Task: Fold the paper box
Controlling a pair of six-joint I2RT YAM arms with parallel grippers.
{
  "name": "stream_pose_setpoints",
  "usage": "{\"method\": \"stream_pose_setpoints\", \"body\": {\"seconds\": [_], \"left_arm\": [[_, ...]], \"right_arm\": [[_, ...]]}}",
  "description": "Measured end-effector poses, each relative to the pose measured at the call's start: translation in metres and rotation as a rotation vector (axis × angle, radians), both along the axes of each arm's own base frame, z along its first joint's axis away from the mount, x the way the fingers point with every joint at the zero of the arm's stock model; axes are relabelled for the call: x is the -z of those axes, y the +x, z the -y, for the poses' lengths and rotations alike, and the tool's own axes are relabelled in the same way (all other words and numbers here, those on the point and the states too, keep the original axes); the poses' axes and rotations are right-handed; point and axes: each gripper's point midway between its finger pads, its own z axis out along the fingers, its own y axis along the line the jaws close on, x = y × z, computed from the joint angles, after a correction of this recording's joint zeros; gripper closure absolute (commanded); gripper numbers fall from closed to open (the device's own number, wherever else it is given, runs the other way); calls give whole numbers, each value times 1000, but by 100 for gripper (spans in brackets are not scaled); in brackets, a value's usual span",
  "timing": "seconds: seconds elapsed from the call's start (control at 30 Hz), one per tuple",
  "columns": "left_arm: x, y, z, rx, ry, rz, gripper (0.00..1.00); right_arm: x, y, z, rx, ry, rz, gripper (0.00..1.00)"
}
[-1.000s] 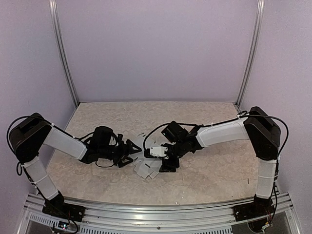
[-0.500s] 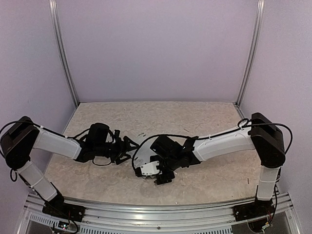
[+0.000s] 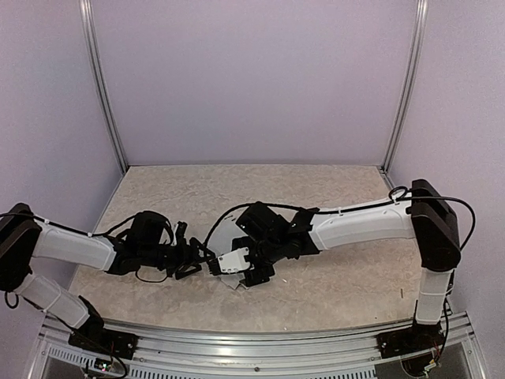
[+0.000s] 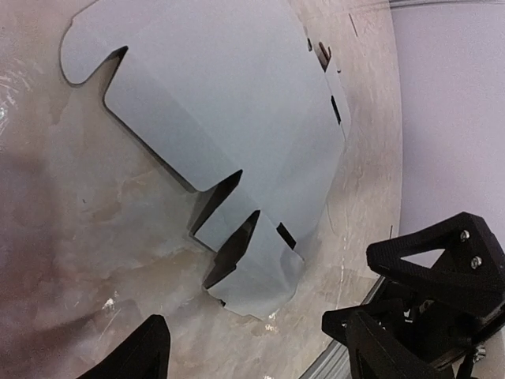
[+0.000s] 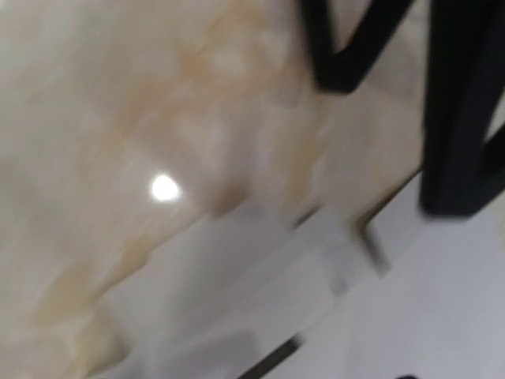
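The left gripper (image 3: 200, 260) was released, low over the worktop (image 3: 339, 197). Its two black fingers (image 4: 138, 352) stood wide apart with nothing between them, pointing toward the middle. Just ahead of those fingers lay the paper box (image 4: 229, 110), a flat pale grey die-cut blank. It rested on the marbled surface about midway along the worktop and somewhat nearer the near edge than the far one. Its rounded tabs reached away from the left gripper, and the notched flaps on the near side were lifted slightly, casting dark shadows beneath.

The right gripper (image 3: 255, 274) was also unclenched, reaching in from the right side and hanging over the blank's right part. In its own blurred wrist view the left gripper's dark fingers (image 5: 461, 118) were spread with bare marbled surface between them, and one tip came down at the card's edge. Whether it actually touched could not be told.
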Motion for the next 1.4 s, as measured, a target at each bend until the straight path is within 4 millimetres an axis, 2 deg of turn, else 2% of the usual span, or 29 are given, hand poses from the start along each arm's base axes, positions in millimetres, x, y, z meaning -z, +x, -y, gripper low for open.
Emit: {"method": "stream_pose_setpoints", "body": {"seconds": [0.07,0.13,0.23,0.33,0.4,0.57,0.73,0.93,1.03,1.4], "left_arm": [[-2,-4,5,52,7,37,26],[1,-8,12,108,23,70,28],[12,-9,15,160,54,96,28],[26,-11,16,205,82,100,24],[24,-7,22,232,72,131,24],[25,-1,34,281,49,173,37],[29,-1,41,315,24,176,43],[31,-4,43,326,17,167,50],[32,-7,46,345,9,157,54],[38,-3,61,351,-32,83,67]], "right_arm": [[6,-1,14,4,-21,-28,25],[6,9,32,41,-27,-73,31],[-5,41,54,141,20,-127,46],[-16,73,76,251,77,-165,63],[-19,88,83,312,110,-176,67],[-12,87,80,359,158,-205,70],[-5,97,67,388,179,-236,73],[33,96,69,433,121,-289,74],[46,95,71,445,99,-304,74],[50,100,70,462,91,-293,73]]}}
